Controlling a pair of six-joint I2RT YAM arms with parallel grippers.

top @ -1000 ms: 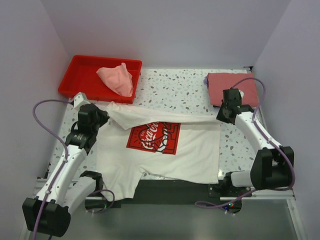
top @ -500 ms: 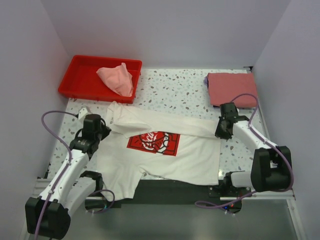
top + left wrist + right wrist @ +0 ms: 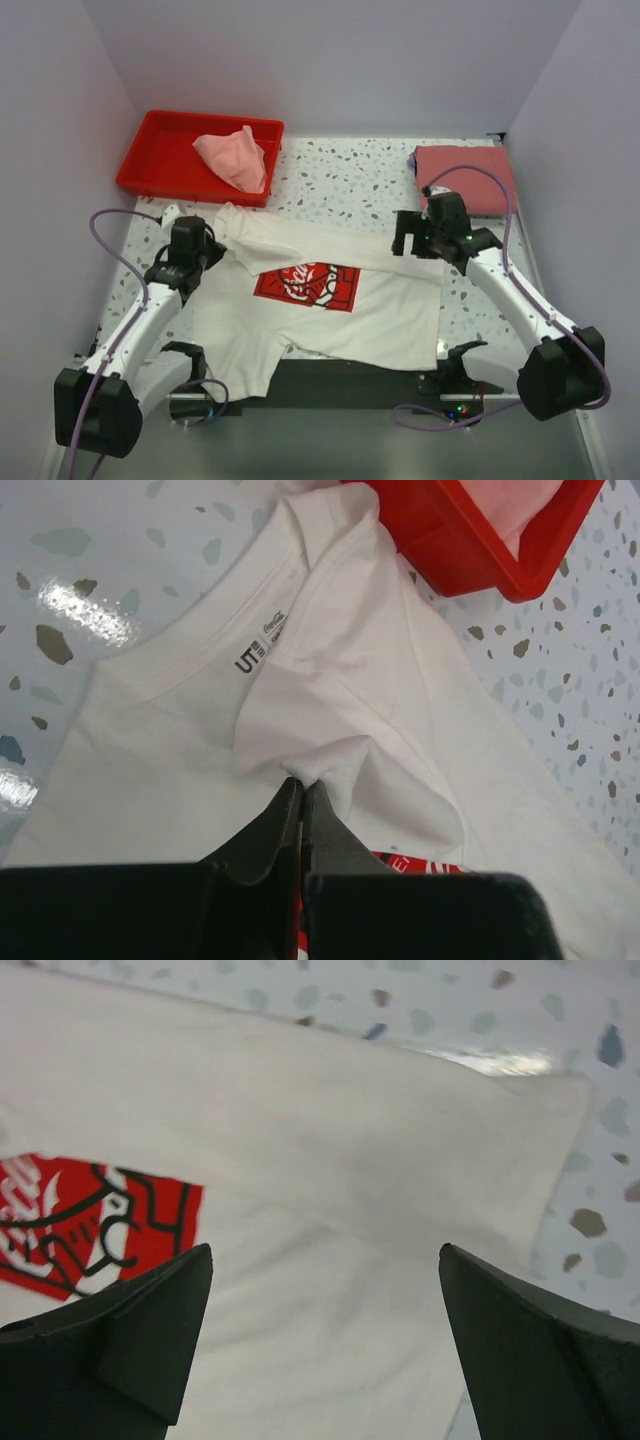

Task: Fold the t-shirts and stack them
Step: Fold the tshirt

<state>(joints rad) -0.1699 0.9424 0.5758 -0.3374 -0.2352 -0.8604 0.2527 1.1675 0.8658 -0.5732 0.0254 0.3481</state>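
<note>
- I was mid-fold on the white cotton t-shirt with the red rectangular chest print. It lay spread on the speckled bench, its top strip turned down.
- My left gripper was clamped on a pinch of cloth below the collar. My right gripper hung with jaws apart over the folded right edge, holding nothing.
- Next, I judged, the right needed a fresh grip farther left.
- The red plastic tray crowded my left, and the hem reached the near bench edge.

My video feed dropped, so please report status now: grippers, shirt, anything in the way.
Left gripper shut on white t-shirt near the collar. Right gripper open over its folded part. Red tray near collar, not blocking.
</note>
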